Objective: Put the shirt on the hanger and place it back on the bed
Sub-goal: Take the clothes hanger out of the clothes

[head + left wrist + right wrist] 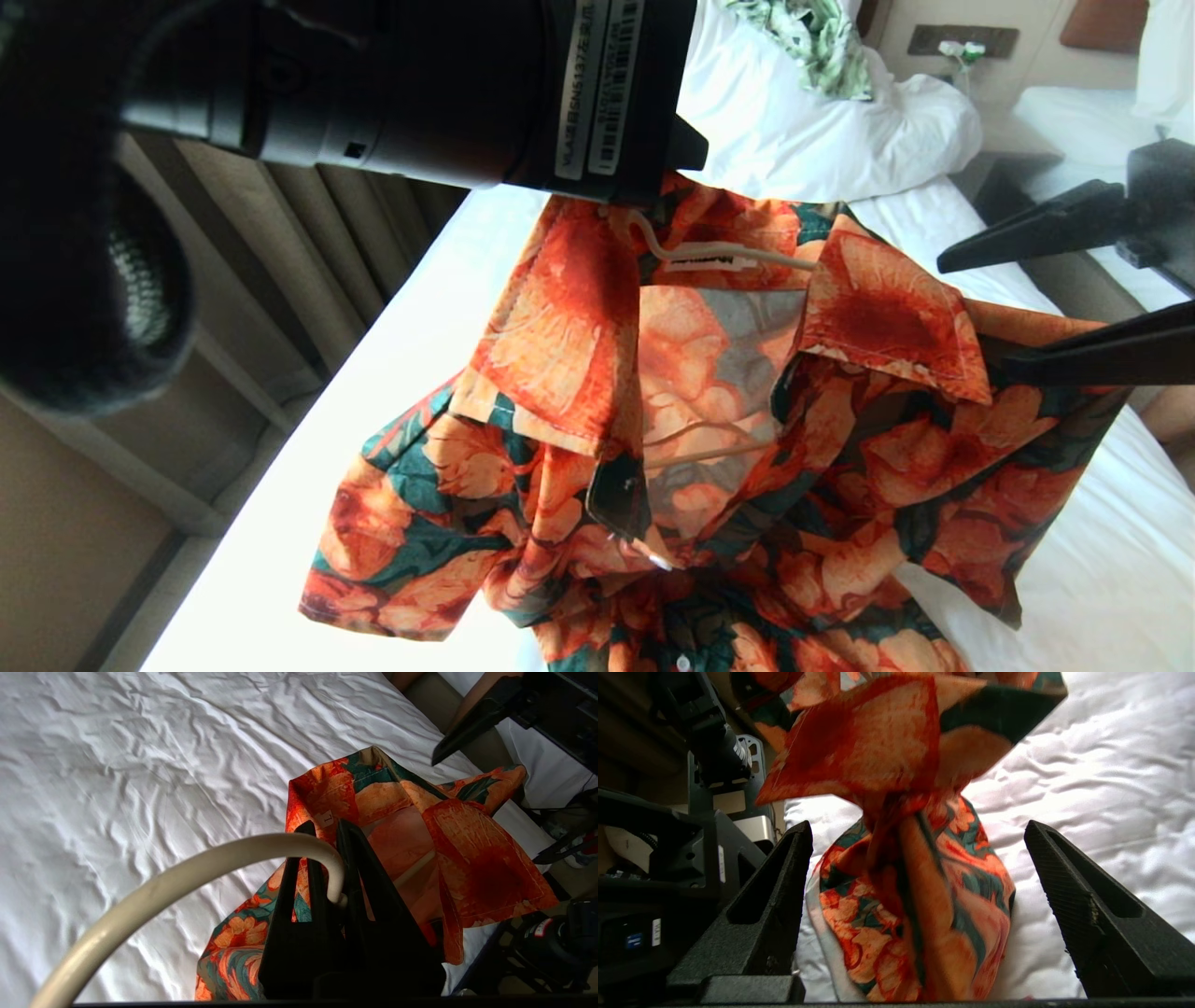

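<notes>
Clamped on the curved hook of the hanger (196, 870), the left gripper (324, 830) is seen with its fingers pressed together around the cream wire, so that the hanger is held up above the bed (117, 765). From it the shirt (728, 439) is draped — collar spread, neck label showing, hem bunched on the white sheet near the bed's side edge. Just beside the shirt's shoulder, the right gripper (920, 833) is held with its fingers spread wide, nothing between them but hanging cloth that is not pinched. Farther off, at the head of the bed, a leaf-patterned garment (822, 42) is laid on the white duvet (812, 131).
</notes>
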Tool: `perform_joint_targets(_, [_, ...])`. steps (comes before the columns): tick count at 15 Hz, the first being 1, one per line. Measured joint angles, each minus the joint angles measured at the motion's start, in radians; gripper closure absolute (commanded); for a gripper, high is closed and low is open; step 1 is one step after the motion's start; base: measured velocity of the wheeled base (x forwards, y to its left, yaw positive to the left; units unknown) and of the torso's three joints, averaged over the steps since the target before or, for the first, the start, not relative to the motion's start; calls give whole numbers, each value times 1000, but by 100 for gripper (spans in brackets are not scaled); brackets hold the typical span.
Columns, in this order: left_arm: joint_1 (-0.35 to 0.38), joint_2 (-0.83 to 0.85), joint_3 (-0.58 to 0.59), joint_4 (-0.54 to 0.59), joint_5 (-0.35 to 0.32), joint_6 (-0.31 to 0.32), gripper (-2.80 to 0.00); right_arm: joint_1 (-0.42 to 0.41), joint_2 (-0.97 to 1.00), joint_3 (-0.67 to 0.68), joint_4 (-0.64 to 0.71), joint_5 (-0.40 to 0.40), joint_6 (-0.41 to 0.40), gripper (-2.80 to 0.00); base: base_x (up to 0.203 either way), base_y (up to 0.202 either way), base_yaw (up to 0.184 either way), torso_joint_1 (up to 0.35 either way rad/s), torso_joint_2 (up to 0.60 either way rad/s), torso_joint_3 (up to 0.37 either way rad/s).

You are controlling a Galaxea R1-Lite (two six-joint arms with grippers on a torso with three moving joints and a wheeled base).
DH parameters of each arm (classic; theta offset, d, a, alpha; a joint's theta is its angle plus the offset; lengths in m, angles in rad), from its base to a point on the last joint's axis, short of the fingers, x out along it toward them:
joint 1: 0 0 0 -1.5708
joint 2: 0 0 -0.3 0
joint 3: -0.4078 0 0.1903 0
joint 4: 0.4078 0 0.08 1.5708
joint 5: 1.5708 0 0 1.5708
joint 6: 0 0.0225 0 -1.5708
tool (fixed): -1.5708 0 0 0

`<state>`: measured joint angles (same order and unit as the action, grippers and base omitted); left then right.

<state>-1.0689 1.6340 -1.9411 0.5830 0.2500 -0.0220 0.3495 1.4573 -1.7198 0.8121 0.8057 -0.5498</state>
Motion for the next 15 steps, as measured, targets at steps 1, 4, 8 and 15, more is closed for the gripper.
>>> perform_joint_targets(1, [-5, 0, 0, 0, 0, -3, 0, 23, 15, 2, -29, 0, 0, -280, 0, 0, 0, 0, 0, 0])
perform_joint_targets(4, [-15, -3, 2, 0, 0, -22, 0, 90, 49, 5, -44, -1, 0, -280, 0, 0, 0, 0, 0, 0])
perform_joint_targets(8, [-20, 0, 41, -29, -5, -64, 0, 120, 71, 38, -45, 3, -31, 0, 0, 0, 0, 0, 0, 0])
perform_joint_targets(15, [-20, -10, 56, -76, -2, -67, 0, 121, 72, 69, -38, 90, -42, 0, 0, 0, 0, 0, 0, 0])
